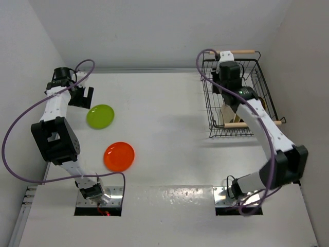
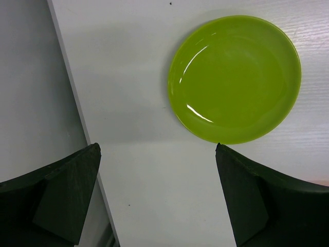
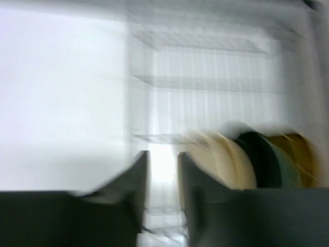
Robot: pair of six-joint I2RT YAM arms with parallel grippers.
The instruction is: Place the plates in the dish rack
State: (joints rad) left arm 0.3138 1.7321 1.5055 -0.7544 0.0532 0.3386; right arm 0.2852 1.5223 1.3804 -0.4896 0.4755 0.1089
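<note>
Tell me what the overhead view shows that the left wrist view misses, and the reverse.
Only overhead: the orange-red plate, the dish rack and the right arm over it. Only left wrist: close detail, the glossy shine on the lime green plate. Both: that plate flat on the table, with the left claw wide open near it.

Left arm (image 1: 56, 103) and right arm (image 1: 262, 121): white tubular links, boxy black joint housings. A thin purple cable (image 1: 13, 126) loops at the left arm's nine o'clock, another purple cable (image 1: 199, 64) at the right's eleven. Matte black wedge fingers (image 2: 61, 190).
</note>
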